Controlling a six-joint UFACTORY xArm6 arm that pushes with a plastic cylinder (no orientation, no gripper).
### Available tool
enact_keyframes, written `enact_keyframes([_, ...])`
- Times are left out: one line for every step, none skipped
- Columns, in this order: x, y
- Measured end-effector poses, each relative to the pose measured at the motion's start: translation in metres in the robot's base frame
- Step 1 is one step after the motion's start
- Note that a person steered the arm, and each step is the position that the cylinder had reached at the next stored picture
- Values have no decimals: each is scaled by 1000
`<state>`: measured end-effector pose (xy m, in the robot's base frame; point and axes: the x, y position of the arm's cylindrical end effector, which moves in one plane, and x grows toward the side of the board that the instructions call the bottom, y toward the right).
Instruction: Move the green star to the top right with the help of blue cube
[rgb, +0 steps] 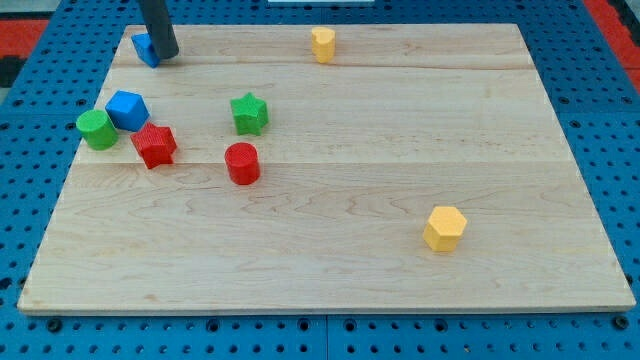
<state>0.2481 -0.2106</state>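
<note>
The green star (249, 113) lies left of the board's middle, in its upper half. My tip (164, 56) is at the board's top left corner, touching the right side of a blue block (145, 48) that the rod partly hides; its shape is hard to tell. A second blue block (128, 109), roughly cube-like, sits at the left, well left of the star.
A green cylinder (97, 129) touches the second blue block at the left edge. A red star (154, 145) lies just below them. A red cylinder (242, 163) sits below the green star. A yellow block (322, 44) is at top centre, a yellow hexagon (445, 228) at lower right.
</note>
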Motion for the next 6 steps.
enact_keyframes([0,0])
enact_keyframes([0,0])
enact_keyframes([7,0])
enact_keyframes([78,3])
enact_keyframes([125,-5])
enact_keyframes([166,36])
